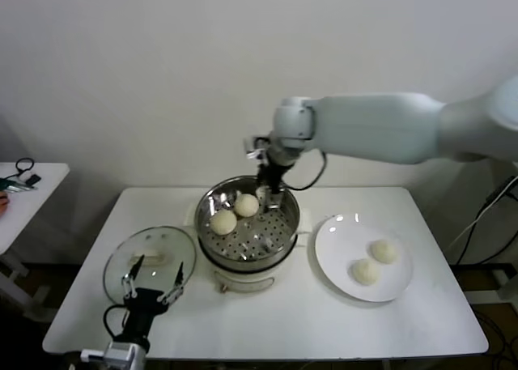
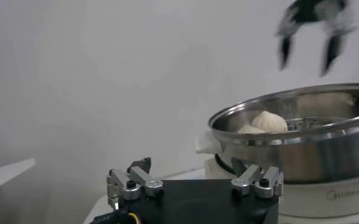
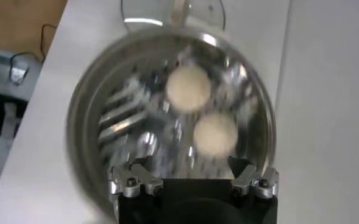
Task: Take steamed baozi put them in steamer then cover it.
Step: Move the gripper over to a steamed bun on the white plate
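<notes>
R hand [image 1: 270,185] spread, empty — above steamer [image 1: 248,228] back rim, two baozi [image 1: 235,213] below, L hand [image 1: 153,283] spread by cover [image 1: 150,259].

I work in what looks like a test room or lab dressed as a kitchen corner. Before me stands a plain white table [image 1: 421,305] against a bare white wall [image 1: 162,78]. The kitchen things on it are an electric steamer [image 1: 247,224], a glass cover [image 1: 150,261] and a white plate [image 1: 340,257]. Off to my left is a second white table [image 1: 24,200] with loose tools, and cables [image 1: 486,216] trail at my right.
</notes>
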You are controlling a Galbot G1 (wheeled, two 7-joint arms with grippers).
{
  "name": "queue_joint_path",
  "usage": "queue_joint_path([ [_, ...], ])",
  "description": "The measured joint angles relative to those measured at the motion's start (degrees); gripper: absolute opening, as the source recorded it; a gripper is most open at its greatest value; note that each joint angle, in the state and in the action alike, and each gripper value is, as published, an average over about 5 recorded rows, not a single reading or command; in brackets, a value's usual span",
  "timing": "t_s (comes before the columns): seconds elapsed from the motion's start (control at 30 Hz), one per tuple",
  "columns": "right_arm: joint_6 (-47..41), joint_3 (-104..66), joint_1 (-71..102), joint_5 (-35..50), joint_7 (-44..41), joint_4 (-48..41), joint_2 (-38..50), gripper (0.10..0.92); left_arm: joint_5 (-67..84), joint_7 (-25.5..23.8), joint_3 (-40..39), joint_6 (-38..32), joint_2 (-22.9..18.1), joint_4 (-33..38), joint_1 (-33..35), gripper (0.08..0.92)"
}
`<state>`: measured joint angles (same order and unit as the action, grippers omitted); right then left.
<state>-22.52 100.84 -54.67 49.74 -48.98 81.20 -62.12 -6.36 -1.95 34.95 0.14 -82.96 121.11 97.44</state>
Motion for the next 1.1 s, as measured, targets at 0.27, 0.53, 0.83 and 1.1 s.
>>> queue_joint_path([
  [0.27, 0.54, 1.75, 3.19, -9.29, -0.37, 5.83, 16.9, 0.823, -0.66, -0.46, -0.36, 0.47, -0.5, -0.49, -0.79, 0.823],
  [0.53, 0.14, -4.95, 14.52, -18.48, 0.21, 5.98, 25.33, 0.823, -1.68, -0.75, -0.57, 0.83, -0.92, -0.76, -1.12, 0.823],
  [0.83, -1.13, -12.61, 26.07, -24.35, 1.47, 2.91, 26.93, 0.823, -2.19, -0.79, -0.44, 0.87, -1.05, -1.47, -1.12, 0.823],
  [1.1, -2.35, -17.08, 33.27, -26.9, 2.55, -0.13, 25.19, 0.823, -2.32, -0.93, -0.3, 0.96, -1.0, -2.23, -1.55, 0.823],
])
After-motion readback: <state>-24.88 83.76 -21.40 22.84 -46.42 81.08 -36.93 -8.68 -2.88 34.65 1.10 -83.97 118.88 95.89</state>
